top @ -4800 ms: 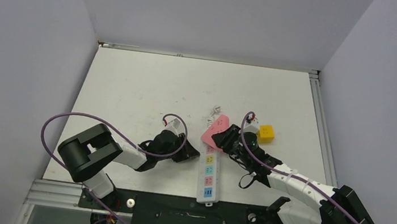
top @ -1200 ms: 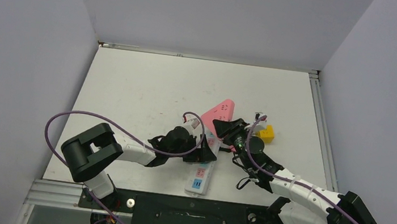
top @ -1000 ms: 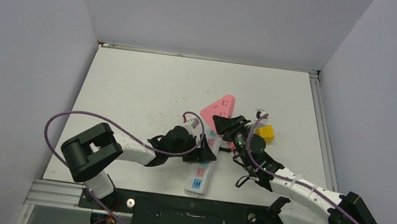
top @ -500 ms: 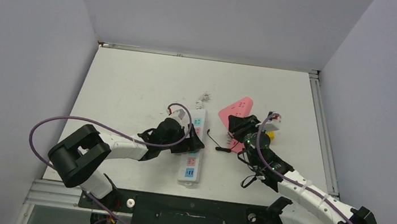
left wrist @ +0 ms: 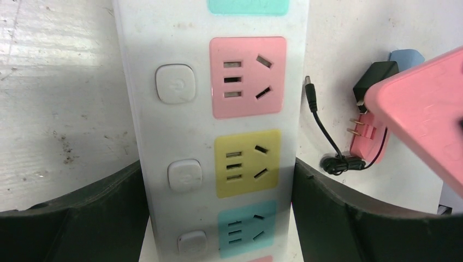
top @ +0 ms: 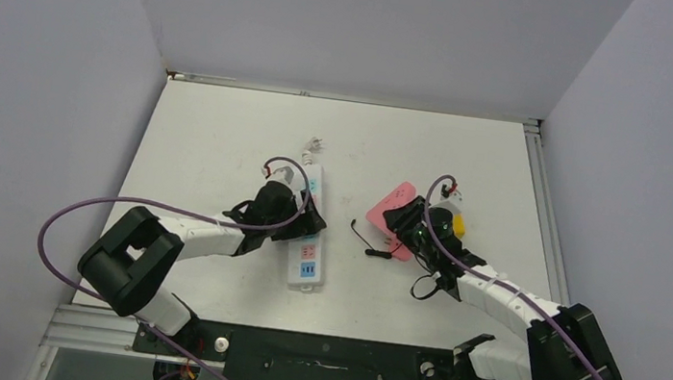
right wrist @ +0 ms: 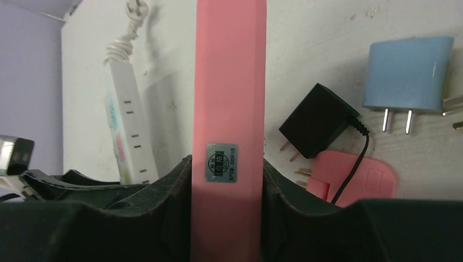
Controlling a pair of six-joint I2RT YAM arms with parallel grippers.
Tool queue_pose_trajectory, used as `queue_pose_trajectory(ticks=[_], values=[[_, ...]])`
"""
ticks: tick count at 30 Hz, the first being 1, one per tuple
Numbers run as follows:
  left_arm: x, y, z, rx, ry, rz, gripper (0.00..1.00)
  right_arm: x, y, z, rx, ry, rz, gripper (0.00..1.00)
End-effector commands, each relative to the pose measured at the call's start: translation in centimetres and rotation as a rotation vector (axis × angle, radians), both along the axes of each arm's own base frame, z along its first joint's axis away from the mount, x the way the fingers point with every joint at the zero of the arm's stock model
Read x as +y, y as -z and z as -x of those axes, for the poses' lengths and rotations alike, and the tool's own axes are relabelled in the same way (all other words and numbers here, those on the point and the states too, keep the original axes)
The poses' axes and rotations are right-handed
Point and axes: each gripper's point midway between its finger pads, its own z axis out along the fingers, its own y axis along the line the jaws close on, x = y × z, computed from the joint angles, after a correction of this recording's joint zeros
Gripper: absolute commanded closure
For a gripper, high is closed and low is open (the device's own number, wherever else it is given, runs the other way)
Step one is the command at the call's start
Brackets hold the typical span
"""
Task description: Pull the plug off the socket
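The socket (top: 307,240), a long white strip with pink, yellow and teal outlets (left wrist: 245,76), is held just above the table left of centre. My left gripper (top: 302,217) straddles it, with a dark finger pressed against each long side (left wrist: 218,191). The outlets seen in the left wrist view are empty. The plug (top: 391,204), a flat pink block with a small grey sticker (right wrist: 229,82), is clear of the socket and off to its right. My right gripper (top: 406,223) is shut on the plug, a finger on each flat face (right wrist: 228,180).
Beside the right gripper lie a black adapter (right wrist: 319,120) with a thin cord (top: 361,234), a small pink plug (right wrist: 349,177) and a blue plug (right wrist: 407,73). A yellow block (top: 456,226) sits behind the right wrist. The socket's short coiled cord (top: 316,141) points to the back.
The left gripper has moved the socket to the left and towards the back. The right gripper has carried the pink plug right, away from the socket, then lower.
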Motion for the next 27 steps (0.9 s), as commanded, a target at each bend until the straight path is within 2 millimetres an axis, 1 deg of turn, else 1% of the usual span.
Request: queue_pose_trajectory(ticks=[1,3,6,8,10,11,12,16,19,23,26,27], values=[[0.9,-0.1,-1.4,-0.025,-0.015,-0.059,0.26,2.0,-2.0,-1.1,-0.058,-0.076,-0.049,0.80],[1.2,-0.1,-1.5,-0.028,-0.019,-0.068,0.19,2.0,-1.6,-1.0,-0.053,-0.080,-0.040,0.73],[1.5,-0.3,-1.8,-0.032,-0.020,-0.080,0.11,1.6,-1.1,-0.9,-0.045,-0.073,-0.010,0.59],[1.7,-0.3,-1.9,-0.029,-0.022,-0.086,0.06,0.8,-0.7,-1.2,-0.039,-0.040,0.023,0.52],[1.9,-0.3,-1.9,-0.025,-0.025,-0.090,0.00,0.5,-0.5,-1.3,-0.032,-0.036,0.033,0.45],[2.0,-0.3,-1.9,-0.023,-0.027,-0.092,0.03,0.4,-0.4,-1.2,-0.026,-0.035,0.036,0.42],[2.1,-0.3,-1.8,-0.024,-0.030,-0.092,0.04,0.3,-0.4,-1.2,-0.025,-0.033,0.038,0.39],[2.6,-0.8,-2.0,-0.037,-0.049,-0.089,0.04,-0.3,-0.5,-1.3,-0.025,-0.017,0.044,0.30],[3.0,-1.6,-2.1,-0.051,-0.065,-0.084,0.04,-1.0,-0.8,-1.3,-0.033,0.004,0.068,0.23],[3.7,-3.4,-2.5,-0.085,-0.091,-0.062,0.04,-2.3,-1.2,-1.3,-0.041,0.040,0.123,0.12],[4.8,-5.1,-2.9,-0.103,-0.131,-0.040,0.04,-3.3,-1.7,-1.3,-0.052,0.064,0.166,0.02],[5.2,-5.8,-3.0,-0.111,-0.146,-0.029,0.04,-3.7,-1.9,-1.3,-0.058,0.068,0.188,0.00]])
